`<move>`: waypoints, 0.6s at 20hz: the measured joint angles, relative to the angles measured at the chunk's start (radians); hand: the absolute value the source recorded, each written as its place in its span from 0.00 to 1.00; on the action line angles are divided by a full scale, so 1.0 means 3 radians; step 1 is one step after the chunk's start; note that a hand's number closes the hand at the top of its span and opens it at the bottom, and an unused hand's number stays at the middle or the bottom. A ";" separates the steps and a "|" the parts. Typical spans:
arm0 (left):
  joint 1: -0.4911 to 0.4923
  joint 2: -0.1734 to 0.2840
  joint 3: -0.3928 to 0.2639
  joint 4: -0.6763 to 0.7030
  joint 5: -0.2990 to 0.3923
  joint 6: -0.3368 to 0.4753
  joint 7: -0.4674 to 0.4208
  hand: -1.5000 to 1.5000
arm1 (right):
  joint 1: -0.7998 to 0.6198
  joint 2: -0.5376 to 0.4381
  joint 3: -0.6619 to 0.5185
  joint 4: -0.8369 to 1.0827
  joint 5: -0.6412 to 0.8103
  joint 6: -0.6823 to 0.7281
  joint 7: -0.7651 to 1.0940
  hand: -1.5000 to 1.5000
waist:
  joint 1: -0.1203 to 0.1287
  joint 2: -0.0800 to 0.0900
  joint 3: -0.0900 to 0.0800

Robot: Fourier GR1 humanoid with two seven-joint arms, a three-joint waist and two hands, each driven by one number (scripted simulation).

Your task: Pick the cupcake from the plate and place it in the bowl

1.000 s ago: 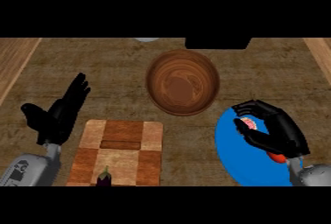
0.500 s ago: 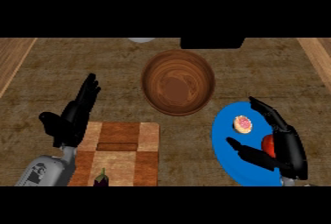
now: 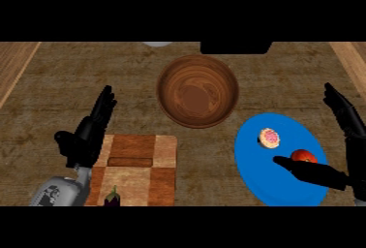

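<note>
Your right hand [image 3: 336, 145] is spread wide over the right edge of the blue plate [image 3: 253, 169]: the fingers [image 3: 342, 114] stretch up past the plate's right rim, the thumb [image 3: 311, 172] lies across the plate's lower half, and nothing is held. Between them, just beside the thumb, sits a small red fruit [image 3: 304, 156], probably a tomato. The cupcake [image 3: 269, 137] stands on the plate's upper left part, apart from the hand and not touched.

Expect the cupcake to be light and soft, with pink topping that would smear or crush if you press from above. Take it low on its sides, thumb on one side and fingers on the other, and close only enough to lift.

The red fruit lies between your hand and the cupcake, so come in above it, not across it. The wooden bowl [image 3: 197, 90] is up and to the left, near the plate's rim, and the table [image 3: 43, 97] between them is open. Lift over the bowl's rim before you lower.

Your left hand [image 3: 85, 135] rests open, fingers up, by the cutting board [image 3: 139, 167], which has an eggplant [image 3: 113, 197] at its lower edge, well apart from your path.
</note>
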 measured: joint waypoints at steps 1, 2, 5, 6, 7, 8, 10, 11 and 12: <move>0.0010 -0.0010 -0.0009 -0.0015 -0.0022 0.0005 0.0000 0.50 | -0.0048 -0.0065 -0.0010 -0.0085 0.0038 0.0040 0.0225 0.00 | 0.0004 0.0000 0.0000; 0.0009 0.0009 0.0012 -0.0036 -0.0005 -0.0025 0.0021 0.50 | -0.0127 -0.0120 -0.0010 -0.0157 0.0072 0.0090 0.0452 0.00 | 0.0012 0.0001 0.0000; 0.0021 -0.0013 0.0026 -0.0039 -0.0016 -0.0052 0.0005 0.50 | -0.0287 -0.0239 -0.0067 -0.0209 -0.0003 0.0309 0.0953 0.00 | 0.0026 0.0004 0.0000; 0.0019 -0.0003 0.0045 -0.0040 -0.0019 -0.0068 0.0003 0.50 | -0.0330 -0.0257 -0.0052 -0.0212 -0.0008 0.0378 0.1090 0.00 | 0.0029 0.0006 0.0000; 0.0015 -0.0020 0.0039 -0.0032 -0.0019 -0.0082 0.0003 0.50 | -0.0409 -0.0289 -0.0059 -0.0171 -0.0045 0.0468 0.1227 0.00 | 0.0036 0.0008 0.0001; -0.0002 -0.0050 0.0022 -0.0016 -0.0054 -0.0056 0.0008 0.50 | -0.0447 -0.0333 -0.0077 -0.0181 -0.0095 0.0563 0.1357 0.00 | 0.0033 0.0009 0.0001; -0.0040 -0.0070 0.0021 -0.0048 -0.0081 -0.0039 0.0074 0.50 | -0.0536 -0.0326 -0.0013 -0.0126 -0.0112 0.0691 0.1580 0.00 | 0.0041 0.0010 0.0002; -0.0028 -0.0080 0.0014 -0.0065 -0.0089 -0.0045 0.0082 0.50 | -0.0609 -0.0298 0.0033 -0.0056 -0.0091 0.0739 0.1680 0.00 | 0.0049 0.0011 0.0002; -0.0069 -0.0078 0.0042 -0.0031 -0.0088 -0.0063 0.0085 0.50 | -0.0703 -0.0277 0.0059 0.0010 -0.0096 0.0804 0.1793 0.00 | 0.0052 0.0013 0.0003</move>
